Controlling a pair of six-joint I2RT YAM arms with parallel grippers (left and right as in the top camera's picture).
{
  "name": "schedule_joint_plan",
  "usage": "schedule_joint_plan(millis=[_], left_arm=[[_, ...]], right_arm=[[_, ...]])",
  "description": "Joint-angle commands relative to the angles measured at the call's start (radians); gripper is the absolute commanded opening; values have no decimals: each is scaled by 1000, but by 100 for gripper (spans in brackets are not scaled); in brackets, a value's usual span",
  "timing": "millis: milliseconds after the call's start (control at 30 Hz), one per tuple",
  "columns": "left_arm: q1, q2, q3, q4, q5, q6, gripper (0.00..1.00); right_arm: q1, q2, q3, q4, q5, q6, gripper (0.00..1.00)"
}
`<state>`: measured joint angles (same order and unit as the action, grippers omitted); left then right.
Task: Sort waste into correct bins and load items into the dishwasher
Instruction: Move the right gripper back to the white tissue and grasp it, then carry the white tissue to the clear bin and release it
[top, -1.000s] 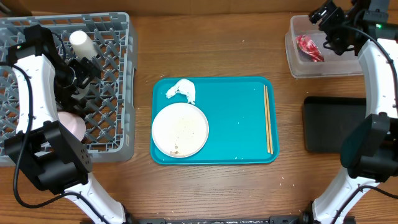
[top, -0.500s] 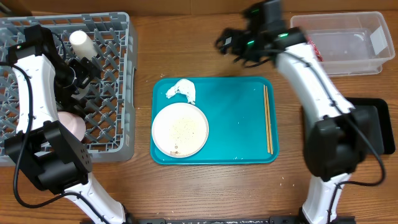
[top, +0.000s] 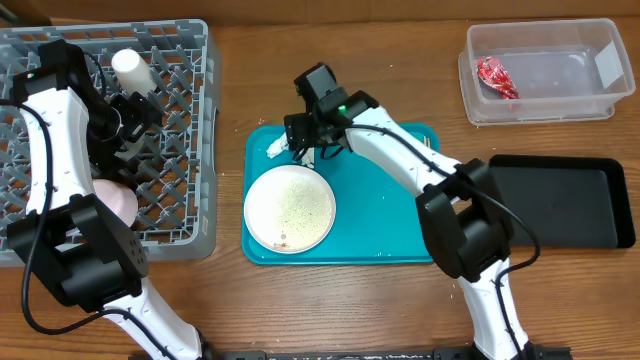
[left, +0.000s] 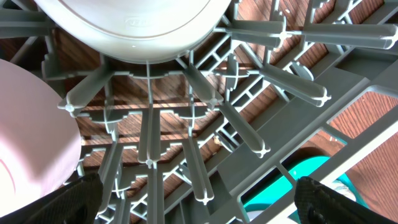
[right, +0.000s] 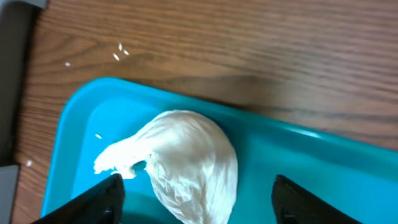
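dish rack (top: 185, 120): left side of the table, holding a pink bowl (top: 115, 205) and a white cup (top: 130, 68)
teal tray (top: 385, 200): mid-table
clear tub (top: 560, 75): far right, red wrapper (top: 497, 77) inside
plate (top: 290, 208): on the tray's left half, speckled with rice
tissue (right: 186, 162): crumpled in the tray's far left corner
right gripper (right: 199, 190): fingers spread to either side of the tissue, not clamped
left gripper (left: 199, 199): spread wide, empty, over the rack floor

We saw a bench (right: 249, 37) of grained, matt brown wood. The teal tray (top: 380, 200) looked like smooth, slightly glossy plastic. The tissue (right: 193, 155) was soft, creased white paper. The dish rack (left: 292, 84) was matt grey plastic, the tub (top: 540, 110) clear plastic, the wrapper (top: 497, 77) shiny crumpled red, and the black tray (top: 570, 200) matt.
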<state>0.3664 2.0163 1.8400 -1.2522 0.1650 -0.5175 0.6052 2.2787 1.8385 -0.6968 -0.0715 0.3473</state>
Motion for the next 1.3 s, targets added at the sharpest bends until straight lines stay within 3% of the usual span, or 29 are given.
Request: schedule_joint_plan(millis=[0,100,267,333,467,867,1100,1267], left_arm=[[-13,15,8,1,4,16,100],[-13,15,8,1,4,16,100],[-13,15,8,1,3,16,100],[-13,15,8,1,4,16,100],[-13,15,8,1,4,16,100],[-13,15,8,1,4,16,100],[-13,15,8,1,4,16,100],[-13,15,8,1,4,16,100]], right_arm=[[-3,31,-7,10,36,-4,76],[-3,51,-10,11,36,-4,75],[-3,52,-13,11,33,-3,56],[-3,52,-13,11,33,-3,43],[-3,52,-13,11,33,-3,5],[-109,-109,146,-156,128,27,4],[-296,-253,180,-199,425,90,4],[-457,-259,178,-179,437,99,4]])
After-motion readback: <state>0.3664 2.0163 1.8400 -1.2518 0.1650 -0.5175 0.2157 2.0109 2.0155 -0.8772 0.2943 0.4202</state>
